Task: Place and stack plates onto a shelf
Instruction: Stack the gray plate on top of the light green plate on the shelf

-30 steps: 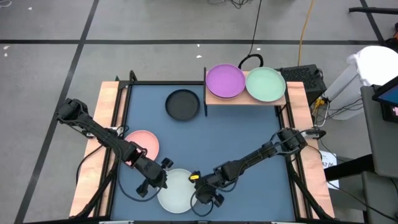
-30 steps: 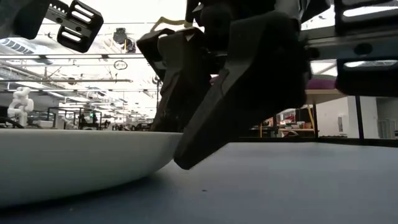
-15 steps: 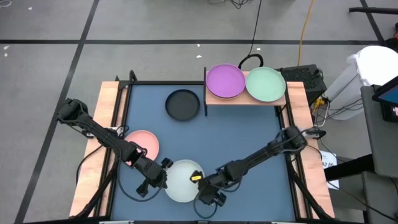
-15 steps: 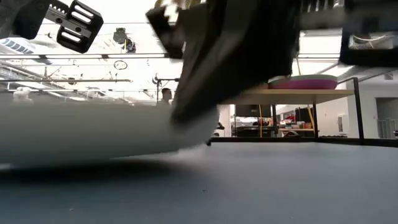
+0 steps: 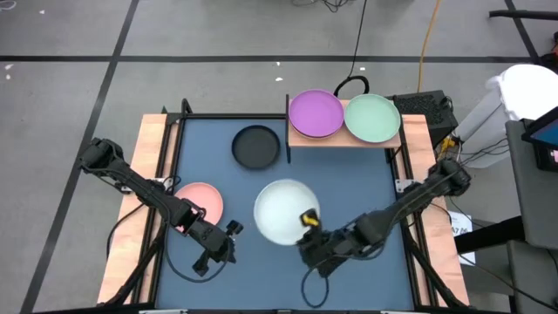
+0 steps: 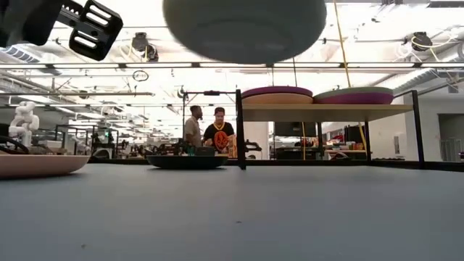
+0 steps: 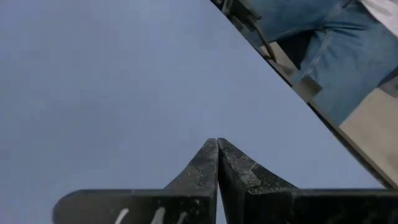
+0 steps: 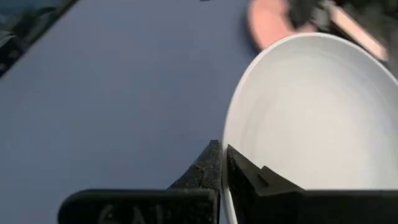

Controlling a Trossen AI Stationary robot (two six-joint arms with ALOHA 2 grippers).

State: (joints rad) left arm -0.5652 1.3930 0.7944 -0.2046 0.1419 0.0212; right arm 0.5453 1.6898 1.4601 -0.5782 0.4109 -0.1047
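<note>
My right gripper (image 5: 307, 225) is shut on a whitish plate (image 5: 284, 209), which hangs well above the blue table's middle; the low view shows its underside (image 6: 244, 27) high up. The shelf (image 5: 344, 139) at the far edge carries a purple plate (image 5: 316, 113) and a pale green plate (image 5: 372, 119). A pink plate (image 5: 202, 201) and a dark grey plate (image 5: 255, 146) rest flat on the table. To the left of the whitish plate, near the pink one, my left gripper (image 5: 218, 253) stays shut and holds nothing. My right gripper pinches the whitish plate's rim (image 8: 227, 167) at its near right side, one finger inside the plate and one outside. The fingers come slanting from the table's near right. The plate is lifted clear of the table, its hollow side up.
Wooden side strips (image 5: 155, 166) edge the blue surface (image 5: 357, 187). The shelf stands on dark legs (image 6: 238, 130) above the table's far right. People (image 6: 210, 134) stand in the room beyond the table. A person's jeans (image 7: 329, 43) show past the table edge.
My right gripper has taken hold of the whitish plate's rim at the near edge and carried it up and toward the far right. The plate, which lay on the table, now hangs clear above the table's middle.
</note>
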